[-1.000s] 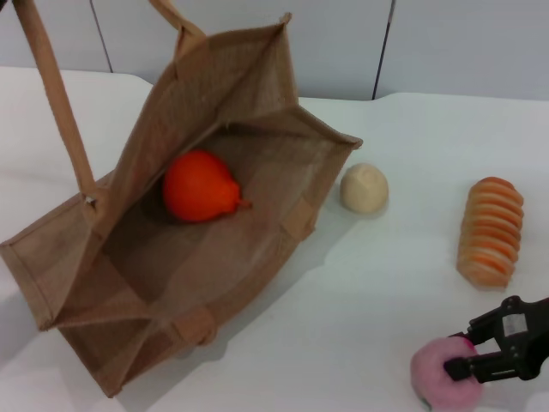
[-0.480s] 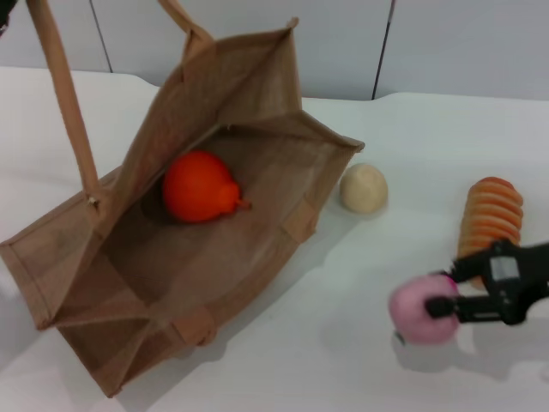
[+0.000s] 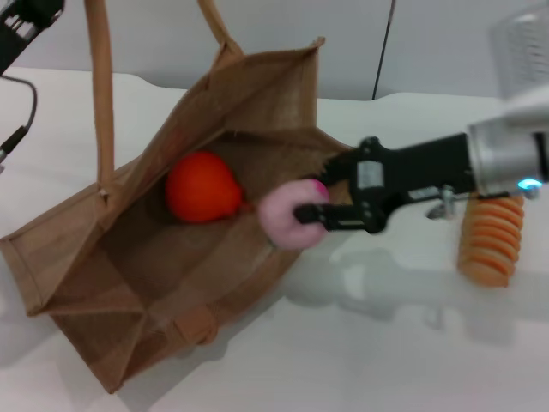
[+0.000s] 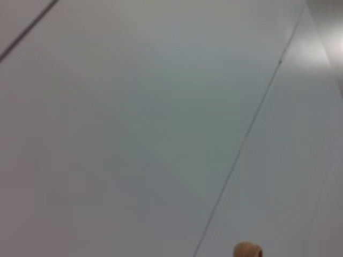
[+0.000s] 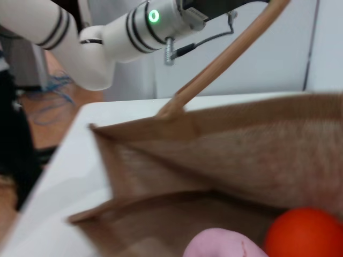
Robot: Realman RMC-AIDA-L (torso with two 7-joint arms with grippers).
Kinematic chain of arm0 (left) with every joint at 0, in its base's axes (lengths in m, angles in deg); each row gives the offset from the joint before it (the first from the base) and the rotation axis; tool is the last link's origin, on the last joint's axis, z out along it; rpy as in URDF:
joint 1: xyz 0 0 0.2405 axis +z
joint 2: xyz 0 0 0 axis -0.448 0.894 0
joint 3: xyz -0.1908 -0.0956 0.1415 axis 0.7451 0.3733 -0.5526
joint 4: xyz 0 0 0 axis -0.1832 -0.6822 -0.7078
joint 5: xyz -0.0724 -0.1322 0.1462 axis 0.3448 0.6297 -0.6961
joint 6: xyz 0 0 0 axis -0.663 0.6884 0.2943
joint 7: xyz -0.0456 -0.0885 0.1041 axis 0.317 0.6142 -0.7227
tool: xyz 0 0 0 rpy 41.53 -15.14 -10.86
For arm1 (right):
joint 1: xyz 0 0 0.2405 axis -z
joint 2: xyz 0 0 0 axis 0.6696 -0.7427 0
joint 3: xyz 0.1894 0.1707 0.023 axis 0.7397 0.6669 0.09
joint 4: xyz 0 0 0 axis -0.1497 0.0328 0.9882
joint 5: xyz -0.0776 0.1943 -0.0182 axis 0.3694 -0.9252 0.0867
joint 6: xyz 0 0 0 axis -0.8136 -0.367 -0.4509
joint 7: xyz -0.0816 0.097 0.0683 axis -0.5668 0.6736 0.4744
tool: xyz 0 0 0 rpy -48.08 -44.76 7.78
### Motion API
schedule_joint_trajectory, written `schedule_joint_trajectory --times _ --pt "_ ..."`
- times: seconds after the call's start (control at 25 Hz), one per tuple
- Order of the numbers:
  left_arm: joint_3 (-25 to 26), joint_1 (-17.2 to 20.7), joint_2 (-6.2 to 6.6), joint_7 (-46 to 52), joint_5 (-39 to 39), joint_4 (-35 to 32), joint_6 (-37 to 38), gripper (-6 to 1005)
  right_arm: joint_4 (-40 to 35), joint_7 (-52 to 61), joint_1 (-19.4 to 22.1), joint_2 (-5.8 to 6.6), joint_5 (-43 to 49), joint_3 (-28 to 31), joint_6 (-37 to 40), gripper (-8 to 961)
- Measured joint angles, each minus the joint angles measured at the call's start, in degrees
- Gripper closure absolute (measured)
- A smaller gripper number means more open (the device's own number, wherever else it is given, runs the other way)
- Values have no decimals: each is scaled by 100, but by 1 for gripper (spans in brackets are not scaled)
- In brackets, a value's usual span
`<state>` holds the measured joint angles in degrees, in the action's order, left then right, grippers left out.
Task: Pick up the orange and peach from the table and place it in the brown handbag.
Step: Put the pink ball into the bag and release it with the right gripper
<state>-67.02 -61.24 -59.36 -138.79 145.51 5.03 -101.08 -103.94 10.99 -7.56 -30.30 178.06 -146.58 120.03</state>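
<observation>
While the peach (image 3: 290, 216) hangs over the near rim of the brown handbag (image 3: 129, 283), we pinch it in our right gripper (image 3: 314, 216). Inside the bag lies the orange (image 3: 202, 187). Our left gripper (image 3: 26, 21) holds one handle up; its fingers we cannot tell.

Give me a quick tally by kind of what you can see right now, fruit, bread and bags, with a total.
Fruit: 2, the bright orange-red round orange inside the bag, and the soft pink peach held by the right gripper at the bag's opening.
Bread: 1, the ridged orange-tan sliced loaf on the table.
Bags: 1, the tan-brown woven jute handbag.
Total: 4.
</observation>
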Motion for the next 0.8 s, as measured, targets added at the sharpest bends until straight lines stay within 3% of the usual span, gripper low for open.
schedule_joint_trajectory --times 0.28,0.44,0.8 --pt "0 -242 -9 25 -105 0 -26 877 601 -12 -677 -97 -350 -674 -1463 567" --pt "1 -268 -17 74 -107 0 -53 877 660 -15 -810 -130 -868 -1302 -2261 567" --pt "0 -324 -21 147 -108 0 -76 877 246 -39 -864 -153 -2592 -4115 -4368 571"
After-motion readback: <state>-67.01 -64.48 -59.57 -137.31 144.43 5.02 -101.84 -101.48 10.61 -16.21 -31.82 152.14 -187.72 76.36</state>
